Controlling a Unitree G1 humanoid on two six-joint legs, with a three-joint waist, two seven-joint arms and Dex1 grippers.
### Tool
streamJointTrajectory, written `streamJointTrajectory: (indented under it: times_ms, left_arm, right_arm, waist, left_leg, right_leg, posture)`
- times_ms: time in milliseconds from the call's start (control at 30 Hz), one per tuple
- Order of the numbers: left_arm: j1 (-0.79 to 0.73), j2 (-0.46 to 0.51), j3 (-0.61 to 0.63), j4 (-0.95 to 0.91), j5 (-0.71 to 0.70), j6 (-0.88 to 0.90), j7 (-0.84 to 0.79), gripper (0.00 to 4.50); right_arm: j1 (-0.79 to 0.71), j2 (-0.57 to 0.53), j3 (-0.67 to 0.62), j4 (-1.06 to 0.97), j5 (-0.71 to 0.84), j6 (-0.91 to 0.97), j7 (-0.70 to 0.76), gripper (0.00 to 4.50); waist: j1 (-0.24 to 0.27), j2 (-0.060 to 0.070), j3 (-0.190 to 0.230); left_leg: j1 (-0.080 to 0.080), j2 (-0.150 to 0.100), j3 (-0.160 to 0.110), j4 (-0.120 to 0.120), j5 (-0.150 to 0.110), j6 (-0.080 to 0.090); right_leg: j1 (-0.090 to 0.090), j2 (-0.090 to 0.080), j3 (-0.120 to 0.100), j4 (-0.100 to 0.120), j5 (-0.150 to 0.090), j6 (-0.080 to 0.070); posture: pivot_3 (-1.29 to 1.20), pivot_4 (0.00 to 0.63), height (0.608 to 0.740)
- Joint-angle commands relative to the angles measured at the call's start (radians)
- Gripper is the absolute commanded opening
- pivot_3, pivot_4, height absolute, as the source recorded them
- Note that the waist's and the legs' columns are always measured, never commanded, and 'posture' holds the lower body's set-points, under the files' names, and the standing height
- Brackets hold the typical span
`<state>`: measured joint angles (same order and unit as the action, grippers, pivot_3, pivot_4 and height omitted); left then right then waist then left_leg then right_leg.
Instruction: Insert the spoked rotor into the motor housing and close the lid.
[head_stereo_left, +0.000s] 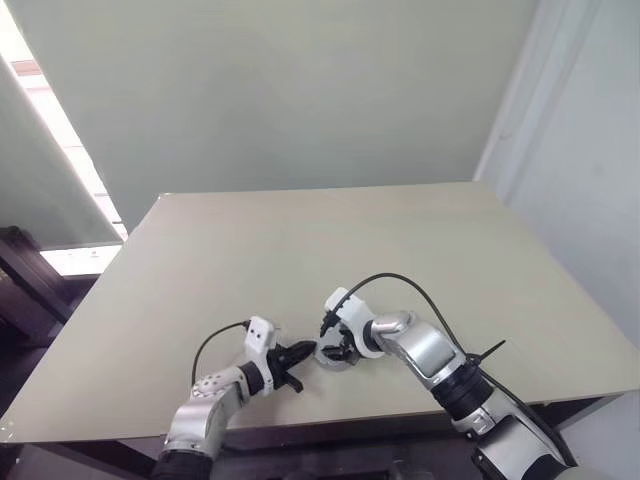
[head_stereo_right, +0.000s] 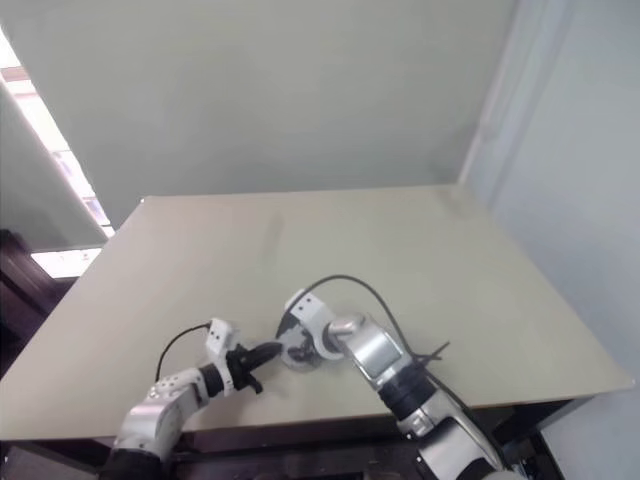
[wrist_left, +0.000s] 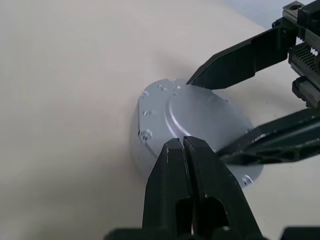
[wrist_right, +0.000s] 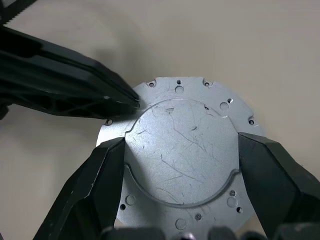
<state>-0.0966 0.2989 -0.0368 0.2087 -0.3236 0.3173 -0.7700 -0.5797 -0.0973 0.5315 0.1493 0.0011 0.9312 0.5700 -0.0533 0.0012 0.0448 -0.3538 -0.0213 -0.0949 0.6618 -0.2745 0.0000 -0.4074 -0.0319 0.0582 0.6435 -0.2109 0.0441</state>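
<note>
**Both grippers meeting at a silver disc near the table's front edge**

A beige table (head_stereo_left: 300, 250) is filling the scene, bare across most of its top. A pale grey-green wall (head_stereo_left: 280, 90) is rising behind its far edge, a white wall or door panel (head_stereo_left: 590, 170) is standing off to the right, and a bright strip of window light (head_stereo_left: 50, 110) is running along the left.

The right gripper (wrist_right: 181, 150) is reaching down over a round silver disc (wrist_right: 180, 150) lying flat on the table. Its two black fingers (wrist_right: 95, 185) are standing wide, one at each side of the disc's raised middle plate, pressing against that plate's edges, so the disc is sitting between them. The face turned up is scratched plain metal with small holes around its rim; whether this is the housing, the lid or an assembled stack I cannot tell, as no windings, ribs or spokes are showing.

The left gripper (wrist_left: 184, 145) is coming in low from the other side with its fingers pressed together. Their joined tip is lying right at the disc's near edge, at or just touching the rim, and it is holding nothing. In the head view the two grippers are almost meeting, with the disc (head_stereo_left: 335, 357) just beyond the left tip and under the right one.
</note>
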Motion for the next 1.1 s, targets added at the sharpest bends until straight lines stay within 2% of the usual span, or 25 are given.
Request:
streamJointTrajectory:
  times_ms: [33,233,300,367,567,800,1100]
  left_arm:
    - [-0.025,0.024,-0.059,0.041,0.088,-0.004,0.025,0.0]
    - [-0.031,0.028,-0.075,0.039,0.105,0.035,0.047,0.0]
    - [-0.031,0.029,-0.078,0.037,0.106,0.038,0.045,0.0]
    - [-0.034,0.031,-0.08,0.038,0.108,0.039,0.045,0.0]
    - [-0.036,0.028,-0.091,0.033,0.112,0.041,0.046,0.0]
    - [-0.041,0.022,-0.103,0.03,0.118,0.043,0.043,0.0]
    - [-0.054,0.013,-0.117,0.031,0.124,0.043,0.032,0.0]
  right_arm:
    - [-0.002,-0.002,0.014,0.003,-0.006,0.006,0.004,3.24]
    - [-0.001,-0.007,0.018,-0.013,-0.002,0.013,0.014,3.24]
    - [-0.005,-0.017,0.031,-0.023,0.005,0.028,0.037,3.99]
    - [-0.007,-0.026,0.043,-0.035,0.008,0.034,0.053,4.48]
    - [-0.01,-0.01,-0.005,-0.072,0.03,0.052,0.045,4.48]
    - [-0.053,0.037,-0.235,-0.139,0.147,0.163,0.022,4.48]
    - [-0.084,0.083,-0.672,-0.012,0.316,0.345,-0.098,4.48]
  waist:
    - [0.0,0.001,-0.001]
    - [0.001,0.004,-0.003]
    - [0.0,0.004,-0.003]
    - [0.0,0.004,-0.004]
    - [0.0,0.004,-0.004]
    - [0.002,0.004,-0.004]
    - [0.005,0.005,-0.005]
  left_leg:
    - [0.0,0.0,0.0,0.0,0.0,0.0]
    - [0.005,0.0,0.0,0.0,0.0,0.0]
    - [0.005,0.0,0.0,0.0,0.0,0.0]
    - [0.005,0.0,0.0,0.0,0.0,0.0]
    - [0.006,0.0,0.0,0.0,0.0,0.0]
    - [0.004,-0.001,0.0,-0.001,0.0,0.0]
    - [0.003,-0.001,0.0,-0.001,0.0,0.0]
  right_leg:
    - [0.0,0.0,0.0,0.0,0.0,0.0]
    - [0.003,0.0,0.0,0.0,0.0,0.0]
    - [0.003,0.0,0.0,0.0,0.0,0.0]
    - [0.003,0.0,0.0,0.0,0.0,0.0]
    - [0.004,0.0,0.0,0.0,0.0,0.0]
    - [0.003,-0.001,0.0,-0.001,0.0,0.0]
    - [0.003,-0.001,0.0,-0.001,0.0,0.0]
  posture:
    - [0.0,0.0,0.74]
    - [0.0,0.0,0.74]
    - [0.0,0.0,0.74]
    - [0.0,0.0,0.74]
    - [0.0,0.0,0.74]
    - [0.0,0.0,0.74]
    - [0.0,0.0,0.74]
